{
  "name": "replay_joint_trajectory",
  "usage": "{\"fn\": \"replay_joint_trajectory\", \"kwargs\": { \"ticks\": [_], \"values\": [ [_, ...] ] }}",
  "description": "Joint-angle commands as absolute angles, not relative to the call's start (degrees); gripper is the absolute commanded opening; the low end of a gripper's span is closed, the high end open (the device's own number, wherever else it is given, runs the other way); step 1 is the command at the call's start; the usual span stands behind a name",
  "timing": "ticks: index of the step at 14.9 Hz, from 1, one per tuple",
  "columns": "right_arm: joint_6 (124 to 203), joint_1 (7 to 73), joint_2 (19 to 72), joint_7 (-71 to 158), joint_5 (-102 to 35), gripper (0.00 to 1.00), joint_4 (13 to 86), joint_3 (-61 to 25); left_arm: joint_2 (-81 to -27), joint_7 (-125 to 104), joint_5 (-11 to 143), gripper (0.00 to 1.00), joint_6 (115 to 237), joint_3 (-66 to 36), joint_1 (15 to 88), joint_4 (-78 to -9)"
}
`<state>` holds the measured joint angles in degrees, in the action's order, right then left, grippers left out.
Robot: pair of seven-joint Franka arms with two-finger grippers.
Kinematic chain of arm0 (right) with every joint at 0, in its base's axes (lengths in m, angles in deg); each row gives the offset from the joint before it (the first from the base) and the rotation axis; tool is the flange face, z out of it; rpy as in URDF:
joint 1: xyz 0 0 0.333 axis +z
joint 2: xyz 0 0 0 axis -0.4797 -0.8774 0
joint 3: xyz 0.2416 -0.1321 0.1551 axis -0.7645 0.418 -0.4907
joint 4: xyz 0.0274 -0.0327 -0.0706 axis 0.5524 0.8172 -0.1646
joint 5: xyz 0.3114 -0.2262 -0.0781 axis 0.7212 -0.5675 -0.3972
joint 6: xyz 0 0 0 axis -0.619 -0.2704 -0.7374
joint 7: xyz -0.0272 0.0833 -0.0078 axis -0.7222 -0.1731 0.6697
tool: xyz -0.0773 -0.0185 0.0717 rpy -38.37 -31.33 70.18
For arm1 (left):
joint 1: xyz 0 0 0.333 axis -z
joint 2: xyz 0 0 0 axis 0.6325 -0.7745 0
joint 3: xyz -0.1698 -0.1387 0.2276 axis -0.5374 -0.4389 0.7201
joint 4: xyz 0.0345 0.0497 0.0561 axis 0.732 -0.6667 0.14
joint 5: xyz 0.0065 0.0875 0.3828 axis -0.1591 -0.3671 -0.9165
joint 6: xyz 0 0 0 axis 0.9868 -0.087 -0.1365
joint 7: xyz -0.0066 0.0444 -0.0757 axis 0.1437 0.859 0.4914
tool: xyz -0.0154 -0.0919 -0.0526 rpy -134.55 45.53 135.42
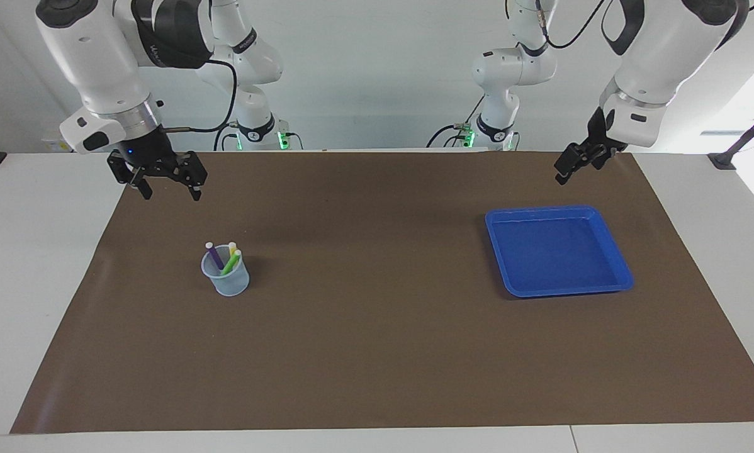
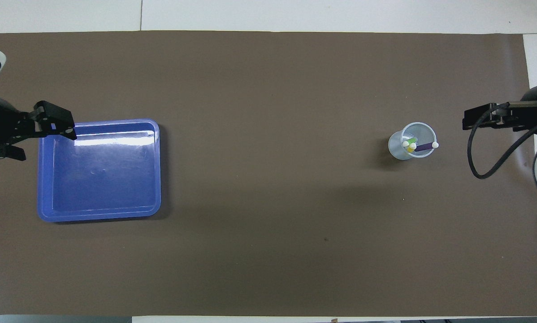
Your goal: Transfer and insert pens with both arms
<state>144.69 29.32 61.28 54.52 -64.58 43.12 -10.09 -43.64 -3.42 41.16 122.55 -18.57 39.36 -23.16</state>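
Now we're seeing all three pens (image 1: 223, 258) standing in the cup (image 1: 226, 277) toward the right arm's end of the worktop; right pincer (image 1: 169, 189) & left pincer (image 1: 572, 168) are hanging wide open, empty. We're done, just backing off w/o bumping the cup.

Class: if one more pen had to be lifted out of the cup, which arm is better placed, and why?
The right. The right gripper hangs open at the cup's end of the table, where the three pens stand. The left gripper, open too, is up by the blue tray.
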Motion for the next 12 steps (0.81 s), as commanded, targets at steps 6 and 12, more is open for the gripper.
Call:
{"fn": "replay_joint_trajectory", "kwargs": {
  "ticks": [6,12],
  "values": [
    [141.84,29.37,62.11,55.74,-62.75,1.00,42.48,-9.75,-38.66,-6.80,41.82,1.00,129.89,-16.03,40.82,-31.28],
    [141.05,29.37,63.34,55.47,-62.57,1.00,43.97,-10.19,-41.65,-13.01,41.92,1.00,122.59,-16.03,41.26,-24.50]
  ]
}}
